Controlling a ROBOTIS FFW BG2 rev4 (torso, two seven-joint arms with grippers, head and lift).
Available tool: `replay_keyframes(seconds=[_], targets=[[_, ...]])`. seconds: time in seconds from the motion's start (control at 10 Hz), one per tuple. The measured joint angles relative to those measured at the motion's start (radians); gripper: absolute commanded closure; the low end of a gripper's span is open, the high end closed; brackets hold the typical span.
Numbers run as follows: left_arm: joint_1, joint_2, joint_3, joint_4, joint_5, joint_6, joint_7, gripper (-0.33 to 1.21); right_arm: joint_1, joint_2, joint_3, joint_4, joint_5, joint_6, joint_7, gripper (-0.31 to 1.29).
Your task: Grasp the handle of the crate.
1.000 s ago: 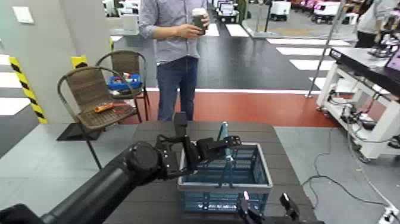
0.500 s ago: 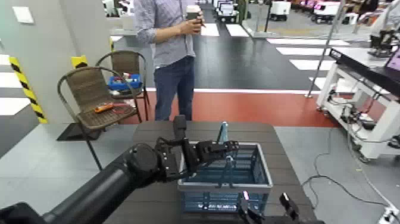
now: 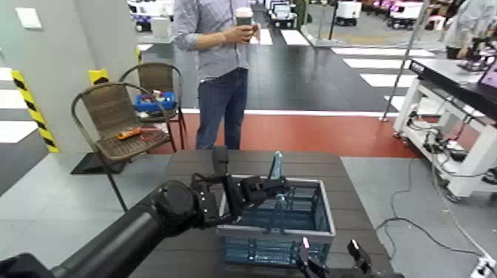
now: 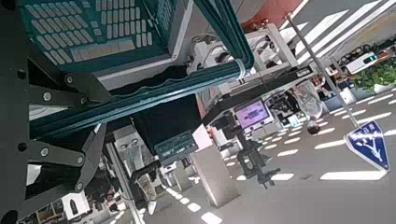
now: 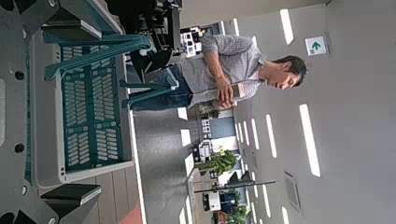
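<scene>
The teal-blue crate (image 3: 254,251) with a light grey rim (image 3: 275,231) stands on the dark table, in front of me. Its thin teal handle (image 3: 276,165) stands up over the crate's middle. My left gripper (image 3: 279,190) reaches over the crate's middle and is shut on the handle. In the left wrist view the handle (image 4: 177,86) runs between my dark fingers (image 4: 58,95), below the crate's mesh (image 4: 103,28). My right gripper (image 3: 330,258) is open and empty, low at the crate's near right corner. The right wrist view shows the crate (image 5: 91,112) and the handle (image 5: 103,47).
The dark table (image 3: 185,164) extends around the crate. A person (image 3: 222,66) holding a cup stands just beyond its far edge. Two wicker chairs (image 3: 118,126) with tools stand at the far left. A white workbench (image 3: 451,118) stands at the right.
My left gripper has sunk slightly and closed on the handle. The crate has shifted a little left. The person has shifted about.
</scene>
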Motion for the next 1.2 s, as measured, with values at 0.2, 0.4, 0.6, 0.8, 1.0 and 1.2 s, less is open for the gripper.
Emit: replay_keyframes(seconds=[0.2, 0.4, 0.6, 0.8, 1.0, 1.2], targets=[[0.004, 0.000, 0.002, -0.003, 0.000, -0.006, -0.008, 1.19, 0.001, 0.000, 0.000, 0.000, -0.003, 0.002, 0.000, 0.15], [0.012, 0.001, 0.011, -0.016, 0.000, -0.015, -0.015, 1.19, 0.003, 0.000, -0.002, -0.001, -0.005, 0.004, 0.000, 0.15], [0.032, 0.011, 0.033, -0.063, -0.004, -0.015, -0.017, 1.19, 0.005, 0.002, -0.004, -0.003, -0.006, 0.007, 0.000, 0.15], [0.079, 0.031, 0.082, -0.146, -0.034, -0.009, -0.017, 1.19, 0.008, 0.003, -0.009, -0.006, -0.006, 0.010, -0.001, 0.15], [0.142, 0.054, 0.140, -0.250, -0.069, 0.006, -0.012, 1.19, 0.011, 0.006, -0.013, -0.007, -0.004, 0.013, -0.001, 0.15], [0.231, 0.080, 0.222, -0.396, -0.106, 0.039, 0.059, 1.19, 0.014, 0.008, -0.016, -0.010, -0.003, 0.017, -0.002, 0.15]])
